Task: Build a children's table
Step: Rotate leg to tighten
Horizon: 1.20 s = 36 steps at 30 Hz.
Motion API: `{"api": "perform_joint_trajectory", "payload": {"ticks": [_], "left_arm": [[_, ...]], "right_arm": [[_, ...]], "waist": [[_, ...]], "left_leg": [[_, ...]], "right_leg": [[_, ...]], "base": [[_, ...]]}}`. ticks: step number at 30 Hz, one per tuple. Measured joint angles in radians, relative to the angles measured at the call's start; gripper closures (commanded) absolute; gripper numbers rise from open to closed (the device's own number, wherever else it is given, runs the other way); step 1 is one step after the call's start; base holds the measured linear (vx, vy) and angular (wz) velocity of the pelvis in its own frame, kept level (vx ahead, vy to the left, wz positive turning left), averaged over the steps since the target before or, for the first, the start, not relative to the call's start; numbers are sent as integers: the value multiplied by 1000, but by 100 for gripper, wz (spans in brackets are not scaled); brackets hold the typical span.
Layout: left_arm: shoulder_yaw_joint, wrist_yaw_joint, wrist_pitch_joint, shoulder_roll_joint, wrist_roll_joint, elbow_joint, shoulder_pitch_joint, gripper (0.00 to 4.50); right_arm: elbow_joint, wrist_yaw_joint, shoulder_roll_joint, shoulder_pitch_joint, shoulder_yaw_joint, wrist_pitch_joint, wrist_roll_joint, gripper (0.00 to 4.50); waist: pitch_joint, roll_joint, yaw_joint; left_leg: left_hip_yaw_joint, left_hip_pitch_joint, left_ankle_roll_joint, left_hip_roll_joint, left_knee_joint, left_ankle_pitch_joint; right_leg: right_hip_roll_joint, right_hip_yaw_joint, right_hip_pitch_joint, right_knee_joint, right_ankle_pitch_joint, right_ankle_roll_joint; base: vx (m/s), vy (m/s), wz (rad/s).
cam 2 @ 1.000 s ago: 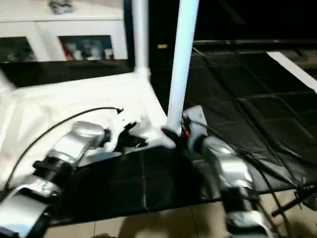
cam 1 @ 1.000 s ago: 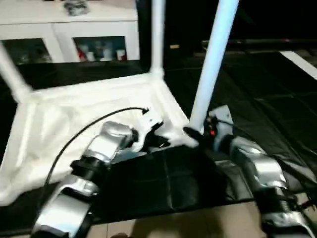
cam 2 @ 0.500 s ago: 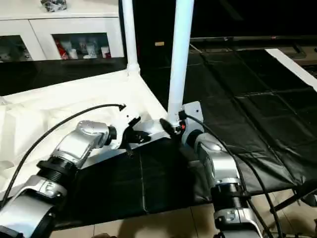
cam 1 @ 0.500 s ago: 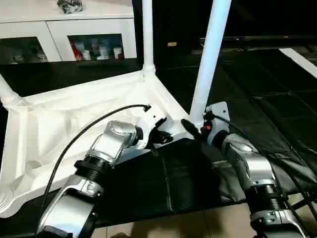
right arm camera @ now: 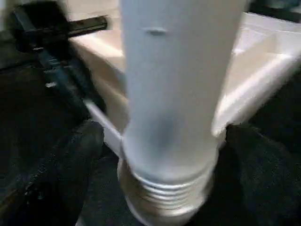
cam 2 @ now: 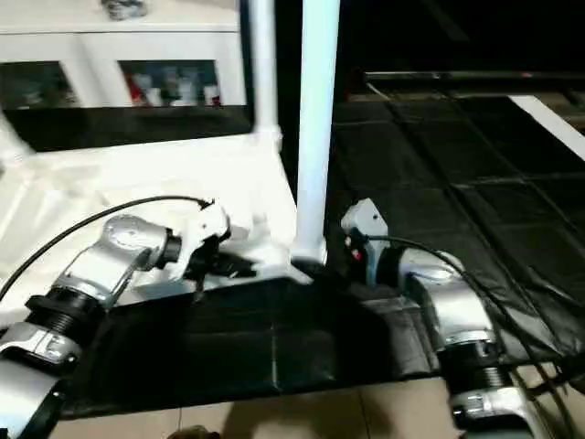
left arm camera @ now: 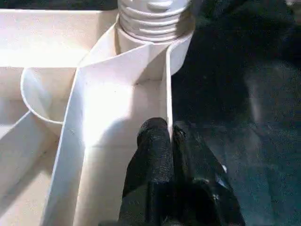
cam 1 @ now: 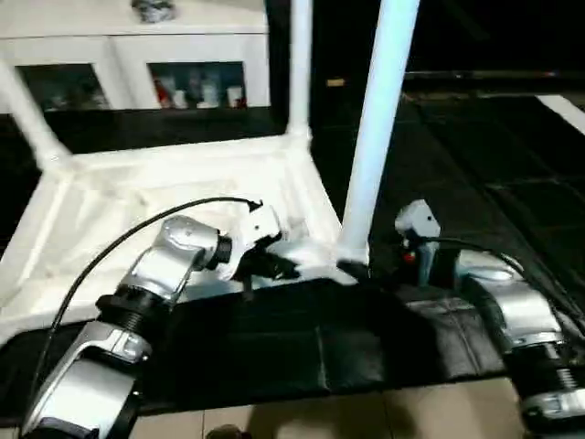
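Upside down on the dark mat, the table top [cam 1: 164,201] carries three upright legs; the nearest leg [cam 1: 375,128] sits partly threaded and could tip loose, since the right gripper [right arm camera: 160,155] stands released around it while the left gripper [left arm camera: 169,141] clenches the rim

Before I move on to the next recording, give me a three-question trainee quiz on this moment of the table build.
1. True or false: the table top lies upside down, ribbed side up.
2. What is the left gripper shut on? A) a leg B) a thin wall at the top's edge C) a cable
3. How do the right gripper's fingers stand around the near leg?

Key
1. True; legs rise from the corner sockets.
2. B
3. Open, one finger on each side of the leg just above its threaded base, with a gap on both sides.
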State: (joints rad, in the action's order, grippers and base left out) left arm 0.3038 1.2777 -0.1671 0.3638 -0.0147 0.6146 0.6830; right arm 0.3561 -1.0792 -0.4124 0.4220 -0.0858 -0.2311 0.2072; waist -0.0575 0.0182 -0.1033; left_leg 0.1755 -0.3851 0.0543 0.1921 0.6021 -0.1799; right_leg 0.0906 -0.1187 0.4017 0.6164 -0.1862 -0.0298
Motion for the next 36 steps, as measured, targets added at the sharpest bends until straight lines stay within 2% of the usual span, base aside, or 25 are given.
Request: {"api": "perform_joint_trajectory", "payload": {"ticks": [5,9,13,20,36], "left_arm": [[32,79,72,30,-5,34,0,450],[54,111,127,37,-24,55,15,450],[65,119,153,38,-29,69,23,450],[66,122,184,35,-30,84,26,450],[65,132,213,26,-30,108,29,450]], "right_arm": [[11,-140,-55,16,-24,14,15,2],[30,-209,-69,18,-76,41,3,2],[68,-221,-65,28,-83,48,-5,2],[92,-239,-60,55,-101,70,-10,72],[123,-232,-33,57,-97,82,-4,177]], "waist": [[0,0,-13],[0,0,-19],[0,0,-21],[0,-1,-25],[1,-1,-38]], "left_leg": [[0,1,0,0,1,0],[0,1,0,1,2,0],[0,1,-1,0,3,1],[0,1,-1,0,3,1],[0,2,-1,1,3,1]], "right_leg": [[0,0,0,2,0,0],[0,-1,-2,2,0,0],[1,-1,-2,2,1,-1],[1,-1,-2,2,1,-1],[1,-1,-2,3,1,-1]], "base": [[0,0,0],[0,0,0],[0,0,0],[0,0,0],[0,0,0]]}}
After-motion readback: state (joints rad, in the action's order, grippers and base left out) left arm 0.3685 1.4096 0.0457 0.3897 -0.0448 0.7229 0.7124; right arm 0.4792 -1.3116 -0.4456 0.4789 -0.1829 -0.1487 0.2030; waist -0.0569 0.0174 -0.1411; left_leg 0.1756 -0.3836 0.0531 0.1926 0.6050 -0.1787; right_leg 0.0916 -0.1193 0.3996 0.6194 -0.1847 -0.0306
